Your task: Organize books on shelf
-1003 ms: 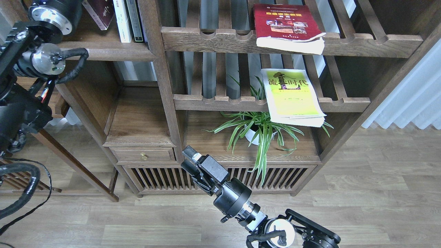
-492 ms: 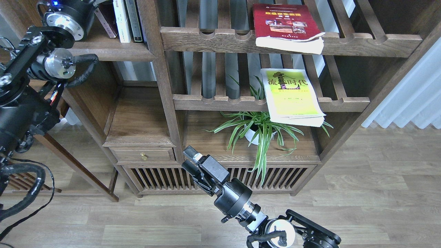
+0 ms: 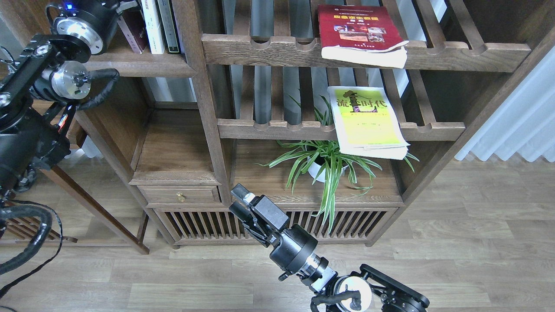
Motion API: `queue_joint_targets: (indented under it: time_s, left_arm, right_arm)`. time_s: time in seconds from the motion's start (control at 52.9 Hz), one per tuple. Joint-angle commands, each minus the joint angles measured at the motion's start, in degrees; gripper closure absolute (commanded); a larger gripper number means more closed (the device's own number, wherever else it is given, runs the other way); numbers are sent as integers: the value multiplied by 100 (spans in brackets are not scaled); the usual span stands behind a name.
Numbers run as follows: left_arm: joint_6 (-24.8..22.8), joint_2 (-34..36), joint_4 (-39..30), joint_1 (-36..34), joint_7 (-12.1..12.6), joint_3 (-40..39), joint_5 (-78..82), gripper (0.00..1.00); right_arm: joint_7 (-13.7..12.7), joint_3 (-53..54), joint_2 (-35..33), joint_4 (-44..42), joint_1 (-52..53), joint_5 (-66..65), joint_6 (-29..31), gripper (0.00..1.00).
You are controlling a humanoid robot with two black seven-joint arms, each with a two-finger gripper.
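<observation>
Right gripper [image 3: 239, 200] jaws slightly parted, empty, below shelf [image 3: 138, 64]

so the plank shelf [image 3: 143, 65] top left has a maroon book [image 3: 133, 32] leaning beside two upright books [image 3: 157, 24]. Upper slatted rack [image 3: 455, 54] carries the red book [image 3: 362, 34], lower rack [image 3: 277, 128] the yellow-green one [image 3: 368, 121].

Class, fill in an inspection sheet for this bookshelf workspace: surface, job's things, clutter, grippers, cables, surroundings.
Surface: plank shelf at top left, holding upright books.
Job's things: maroon book leaning on that shelf beside white book; red book lying on upper slatted rack; yellow-green book lying on lower slatted rack.
Clutter: potted plant under the lower rack.
Grippers: right gripper low and empty; left gripper hidden.
Cables: black cable on left arm.
Surroundings: wood floor, white curtain.
</observation>
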Motion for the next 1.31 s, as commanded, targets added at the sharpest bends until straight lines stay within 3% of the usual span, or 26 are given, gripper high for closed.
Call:
queue_joint_targets:
  time_s: [0.0,0.889,1.287]
  left_arm:
    - [14,-3,-8,-70,-50,7,4,56]
    - [5,-179,247,-1301,-103,-116,-84,45]
    - [14,-478,511,-1503,-481,-204,-461,43]
  right_arm:
    - [-1,-20,0,0,-8,-8,0,2]
    - [-1,-37,0,0,-43,-17,0,2]
    - [-1,-37,0,9,-114,-17,0,2]
